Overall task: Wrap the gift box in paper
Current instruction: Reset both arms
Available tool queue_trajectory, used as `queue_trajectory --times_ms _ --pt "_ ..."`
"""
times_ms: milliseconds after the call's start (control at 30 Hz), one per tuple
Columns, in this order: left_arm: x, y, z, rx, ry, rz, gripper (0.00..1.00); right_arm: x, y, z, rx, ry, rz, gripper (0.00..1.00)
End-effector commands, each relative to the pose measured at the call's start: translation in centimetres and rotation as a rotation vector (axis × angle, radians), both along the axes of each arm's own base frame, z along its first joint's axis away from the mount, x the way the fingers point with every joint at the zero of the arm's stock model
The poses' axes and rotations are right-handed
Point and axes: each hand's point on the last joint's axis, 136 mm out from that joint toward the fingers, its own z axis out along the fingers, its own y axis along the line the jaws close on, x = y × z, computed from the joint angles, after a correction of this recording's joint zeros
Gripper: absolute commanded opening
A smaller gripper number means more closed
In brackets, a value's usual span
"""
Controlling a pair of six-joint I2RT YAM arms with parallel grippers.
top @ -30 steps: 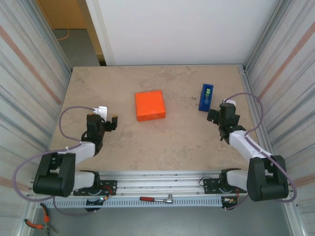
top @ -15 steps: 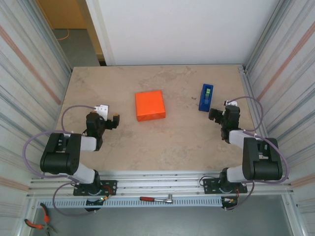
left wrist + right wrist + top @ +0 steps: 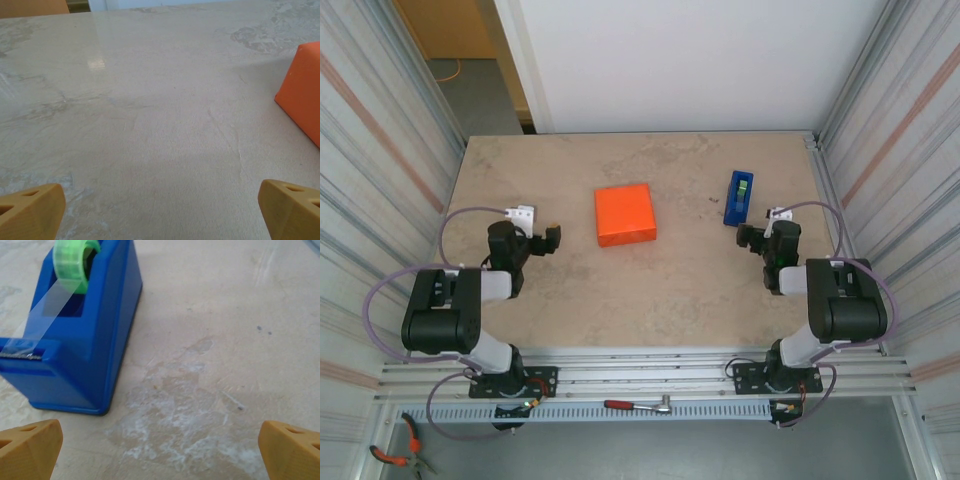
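Observation:
A square block covered in the orange paper (image 3: 625, 214) lies flat at the middle of the table; its left corner shows as orange paper (image 3: 302, 90) in the left wrist view. No pink-and-white box surface shows; it is hidden. My left gripper (image 3: 527, 238) sits low to the block's left, apart from it, open, with bare table between its tan fingertips (image 3: 32, 210). My right gripper (image 3: 766, 236) rests just near of the blue tape dispenser (image 3: 739, 197), open, holding nothing, fingertips (image 3: 290, 447) wide apart.
The blue tape dispenser (image 3: 80, 335) carries a green tape roll (image 3: 75, 257) with a clear strip reaching its cutter. Corrugated metal walls close both sides of the table (image 3: 660, 290). A ratchet tool (image 3: 638, 405) lies on the front rail, pliers (image 3: 395, 455) below left.
The right gripper has come down a little over the last second. The left gripper shifted slightly toward the far side, the right slightly left. The orange block and dispenser stayed put.

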Motion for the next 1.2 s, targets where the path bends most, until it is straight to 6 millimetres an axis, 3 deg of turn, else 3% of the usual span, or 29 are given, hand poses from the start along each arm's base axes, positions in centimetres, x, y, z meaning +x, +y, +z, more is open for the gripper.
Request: queue_trajectory --times_ms 0,1167 --pt "0.54 0.17 0.26 -0.017 0.002 0.003 0.99 1.04 -0.71 1.68 -0.017 -0.058 -0.017 0.99" --pt "0.32 0.45 0.49 0.008 -0.014 0.036 0.99 0.89 -0.44 1.96 -0.021 -0.072 -0.002 0.99"
